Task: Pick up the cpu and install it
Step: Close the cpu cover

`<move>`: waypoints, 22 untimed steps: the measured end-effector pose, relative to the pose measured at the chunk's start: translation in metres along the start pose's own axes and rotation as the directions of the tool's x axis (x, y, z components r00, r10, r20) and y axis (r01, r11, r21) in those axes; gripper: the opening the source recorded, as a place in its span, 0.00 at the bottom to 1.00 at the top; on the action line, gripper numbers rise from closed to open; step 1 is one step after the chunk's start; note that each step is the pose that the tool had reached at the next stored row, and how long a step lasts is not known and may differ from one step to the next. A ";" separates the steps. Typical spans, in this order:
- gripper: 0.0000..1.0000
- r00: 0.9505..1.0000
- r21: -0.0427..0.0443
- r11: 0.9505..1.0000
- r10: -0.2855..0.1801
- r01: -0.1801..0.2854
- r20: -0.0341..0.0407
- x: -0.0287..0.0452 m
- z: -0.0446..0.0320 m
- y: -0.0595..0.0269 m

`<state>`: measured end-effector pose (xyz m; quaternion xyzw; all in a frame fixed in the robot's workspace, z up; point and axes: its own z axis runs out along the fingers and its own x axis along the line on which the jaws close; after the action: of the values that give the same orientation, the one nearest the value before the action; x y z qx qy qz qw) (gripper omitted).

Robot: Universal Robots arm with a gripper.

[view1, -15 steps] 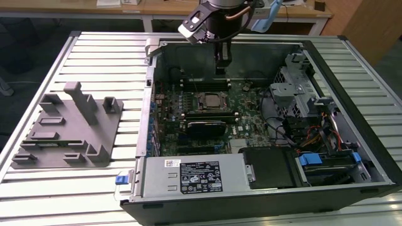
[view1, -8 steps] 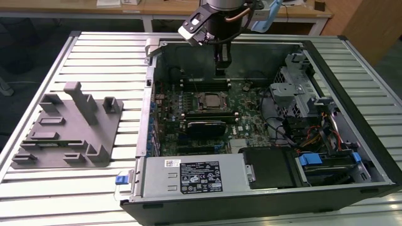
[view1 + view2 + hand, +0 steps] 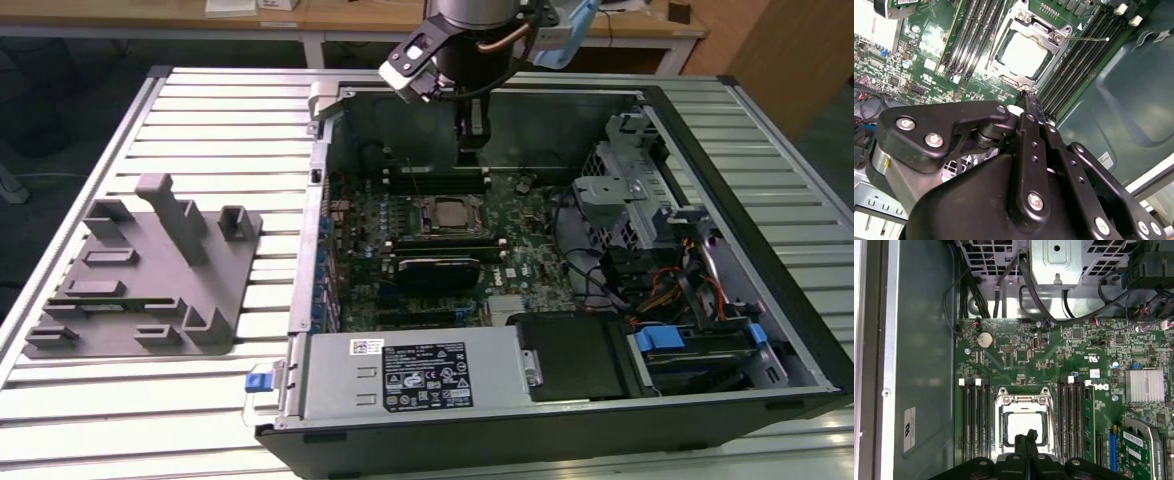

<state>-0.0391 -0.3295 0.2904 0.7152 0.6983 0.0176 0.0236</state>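
Two fingers (image 3: 1020,442) sit pressed together with nothing between them, and we see their tips near the cpu (image 3: 1024,425), which lies silver-white in the metal-framed socket (image 3: 1003,407) between rows of memory slots (image 3: 971,415) on the green motherboard (image 3: 1054,360). In the exterior view's upper middle, the arm (image 3: 461,30) reaches down into the open computer case (image 3: 534,440) on the slatted tabletop (image 3: 200,110).

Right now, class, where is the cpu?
In the first wrist view the cpu sits in the metal-framed socket, between memory slots on the motherboard, near the pincer.
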 end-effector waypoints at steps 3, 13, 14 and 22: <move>0.11 1.000 0.000 1.000 0.000 0.000 0.000 -0.0001 0.0027 -0.0001; 0.11 1.000 0.000 1.000 0.000 0.000 0.000 -0.0013 0.0098 -0.0005; 0.11 1.000 0.000 1.000 0.000 0.000 0.000 -0.0017 0.0104 -0.0005; 0.11 1.000 0.000 1.000 0.000 0.000 0.000 -0.0059 0.0171 -0.0009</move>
<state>-0.0391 -0.3356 0.2733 0.7152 0.6983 0.0176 0.0236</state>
